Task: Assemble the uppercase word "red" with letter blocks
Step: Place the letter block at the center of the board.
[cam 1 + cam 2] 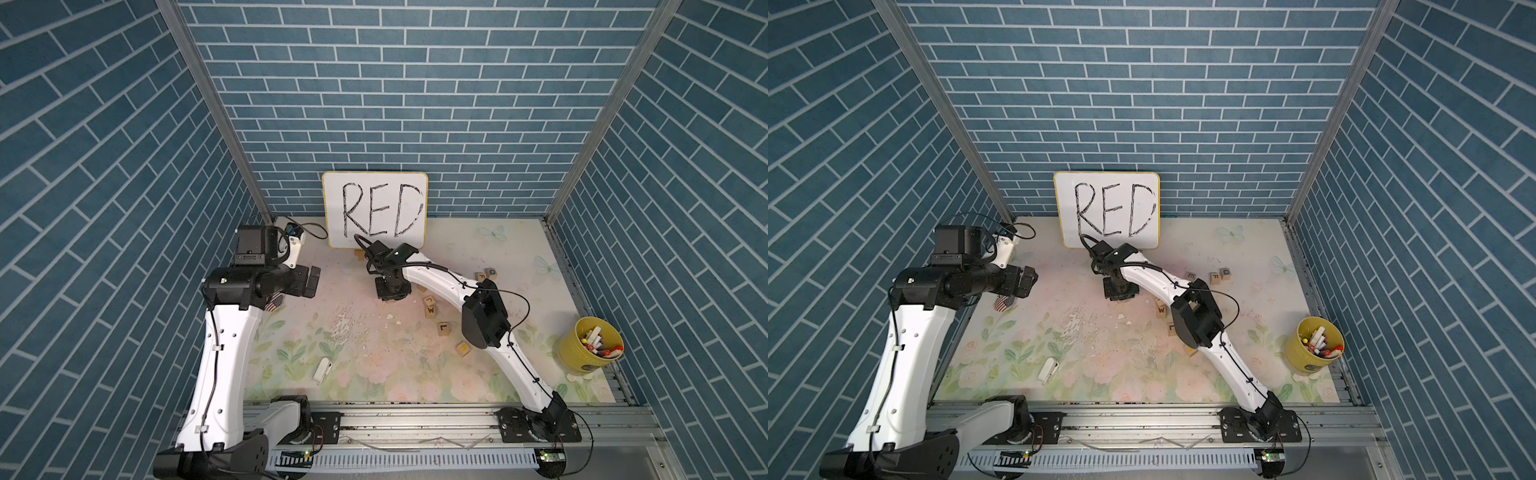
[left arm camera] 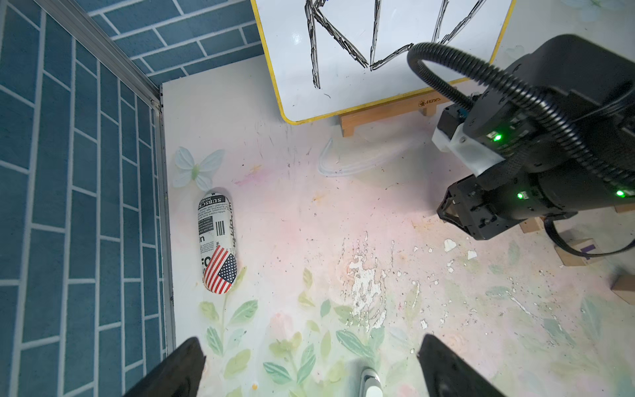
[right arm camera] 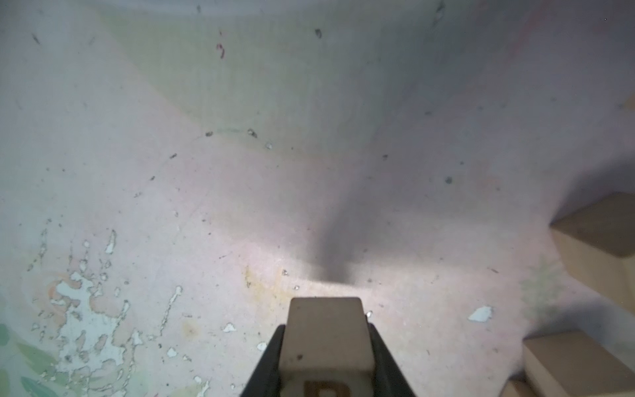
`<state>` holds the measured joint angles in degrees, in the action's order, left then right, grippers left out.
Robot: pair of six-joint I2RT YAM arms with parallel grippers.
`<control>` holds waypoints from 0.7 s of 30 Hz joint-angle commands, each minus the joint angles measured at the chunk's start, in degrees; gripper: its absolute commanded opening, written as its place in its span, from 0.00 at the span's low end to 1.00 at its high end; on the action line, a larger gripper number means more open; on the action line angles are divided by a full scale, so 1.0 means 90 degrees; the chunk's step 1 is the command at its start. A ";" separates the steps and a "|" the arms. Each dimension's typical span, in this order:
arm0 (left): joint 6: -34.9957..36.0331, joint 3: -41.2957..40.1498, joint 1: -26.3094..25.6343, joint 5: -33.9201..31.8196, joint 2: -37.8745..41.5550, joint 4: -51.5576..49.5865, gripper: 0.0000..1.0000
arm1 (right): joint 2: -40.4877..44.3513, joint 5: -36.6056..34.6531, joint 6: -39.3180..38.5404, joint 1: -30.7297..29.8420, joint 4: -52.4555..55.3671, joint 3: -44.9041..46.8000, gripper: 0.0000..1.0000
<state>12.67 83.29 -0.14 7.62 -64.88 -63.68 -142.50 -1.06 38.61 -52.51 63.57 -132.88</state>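
Bimanual cell with a floral-printed surface [image 1: 374, 365] enclosed by blue brick-pattern walls. The right gripper [image 3: 326, 328] points down over the middle of the surface, just in front of a white, yellow-edged whiteboard [image 1: 334, 199] hand-lettered "RED". Its jaws are clenched on a small light-wood letter cube [image 3: 325, 347], whose face carries a dark capital; only the top of the letter shows in the right wrist view. Whether this cube touches the surface cannot be told, and in both top views the gripper hides it.

The left gripper [image 2: 309, 364] hangs over the left rear of the surface, jaws released and spread wide, with nothing between them. Near it lies a capsule-shaped object printed with newsprint and an American flag [image 2: 217, 240].

Further light-wood cubes lie loose beside the right arm: a teal-lettered cube [image 1: 1191, 275] near an F cube [image 1: 1214, 277], and closer to the front a W cube [image 1: 432, 309] and an L cube [image 1: 443, 328].

A yellow cylindrical tub [image 1: 575, 357] stands upright at the right edge, well apart from the cubes. It holds a bundle of white-barrelled marker pens [image 1: 598, 338], some red-capped. A small white clip-like piece [image 1: 323, 370] lies at front left.
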 commanded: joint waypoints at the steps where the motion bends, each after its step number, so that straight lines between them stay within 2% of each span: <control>1: 0.0048 0.0029 -0.0023 0.0096 0.0001 -0.0219 0.99 | -0.0148 -0.0013 -0.0052 -0.0005 0.0626 -0.0197 0.22; 17: 0.0144 -0.0108 -0.0023 0.0498 0.0080 -0.0327 0.99 | -0.0378 -0.0029 -0.0101 -0.0034 0.0705 -0.0331 0.29; 21: 0.0097 -0.0144 -0.0023 0.0662 0.0147 -0.0298 0.99 | -0.0420 -0.0014 -0.0110 -0.0036 0.0700 -0.0381 0.34</control>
<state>13.39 82.56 -0.16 11.84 -64.64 -65.49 -145.32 -1.06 38.48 -52.73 67.11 -134.58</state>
